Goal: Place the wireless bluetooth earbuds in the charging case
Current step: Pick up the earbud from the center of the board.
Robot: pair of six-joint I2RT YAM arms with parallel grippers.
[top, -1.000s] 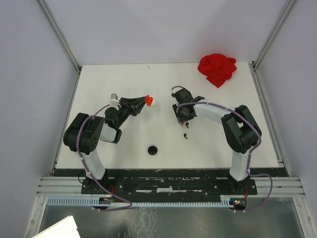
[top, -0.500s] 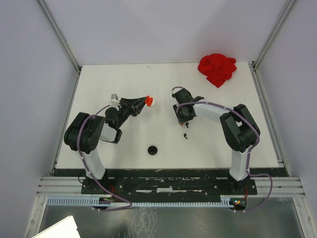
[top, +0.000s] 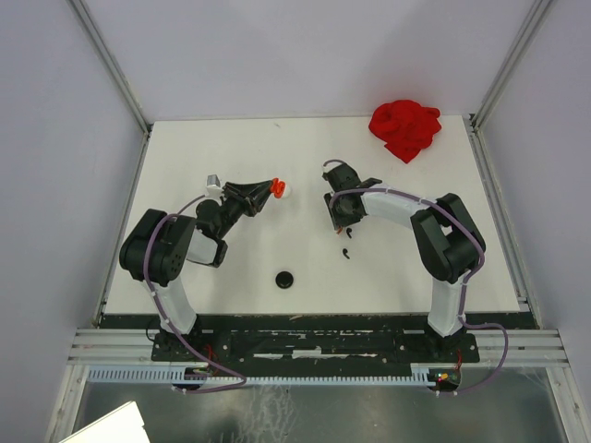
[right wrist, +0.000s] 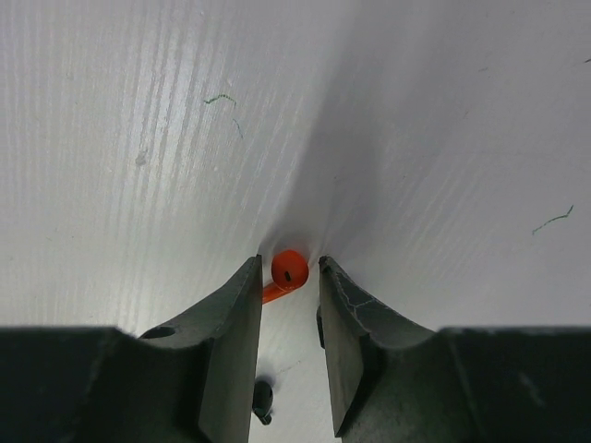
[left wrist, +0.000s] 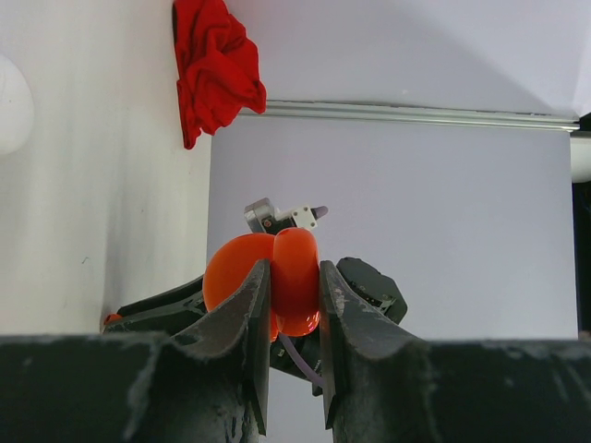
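Presently, the left gripper (left wrist: 293,268) has its fingers (left wrist: 242,318) pressed hard onto a red case (left wrist: 235,272), pinching it edge-on and holding it off the table (top: 231,148). From overhead the case hangs just beside a round white disc (top: 285,192) lying on the table.

Right gripper (right wrist: 289,261): fingers (right wrist: 235,332) parted only narrowly, tips down at the table, one on each side of a small red earbud (right wrist: 289,269). A sliver of white shows between the earbud's head and one finger; its stem points toward that same finger. No firm pinch is visible.

Other task pieces: two black earbuds (top: 346,254) lie on the table just in front of the right gripper, and the right wrist view catches one (right wrist: 262,399) between the finger bases. A black disc (top: 284,279) sits alone nearer the arm bases, about midway between them.

Surface — white, matt, with a few faint scuffs. A crumpled red cloth (top: 404,129) lies in the far right corner. Room: pale lilac walls (top: 277,55) on three sides, with metal rails (top: 111,65) running up at the corners.
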